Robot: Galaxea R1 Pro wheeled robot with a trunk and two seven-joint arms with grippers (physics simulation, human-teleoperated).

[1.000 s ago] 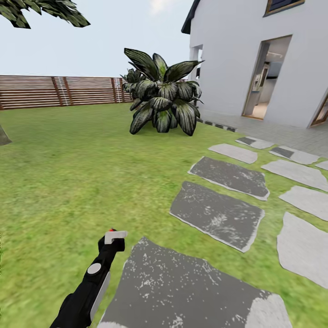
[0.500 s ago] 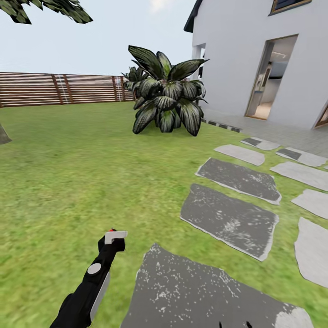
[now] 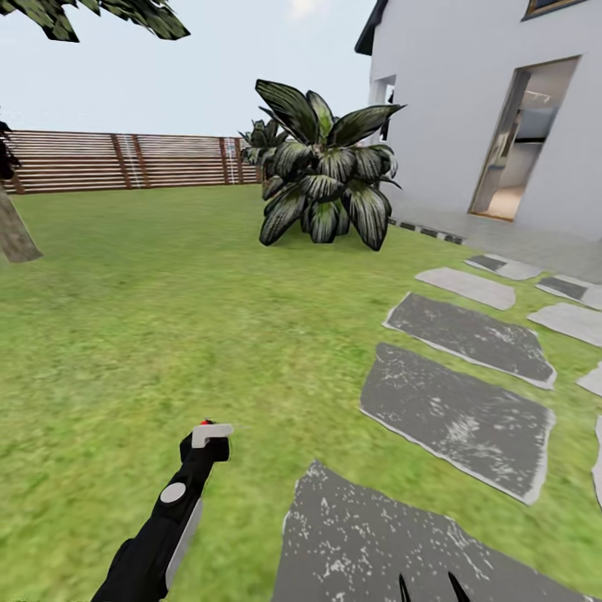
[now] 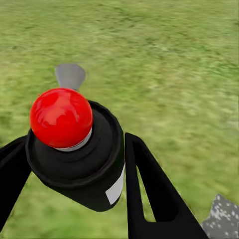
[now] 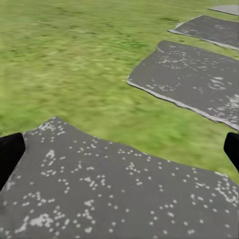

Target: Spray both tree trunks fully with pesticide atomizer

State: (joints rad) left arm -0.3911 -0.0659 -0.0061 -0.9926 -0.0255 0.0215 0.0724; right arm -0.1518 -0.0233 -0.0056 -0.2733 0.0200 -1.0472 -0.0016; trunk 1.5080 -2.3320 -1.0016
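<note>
Clamped between the black fingers of the left gripper: small dark pesticide atomizer with a glossy red cap, held upright low over blurry green grass. Right gripper spread wide and empty above a speckled grey paving stone. Farther off, a broad-leaved dark plant beside the white house wall, then a brown slatted wooden fence. At far left, a pale grey-brown tree trunk base. Best approach, probably: turn toward that trunk, close in squarely, keep the nozzle level and aimed at bark before spraying.

Atomizer – glossy red cap, matt black body; fence slatted wood.
</note>
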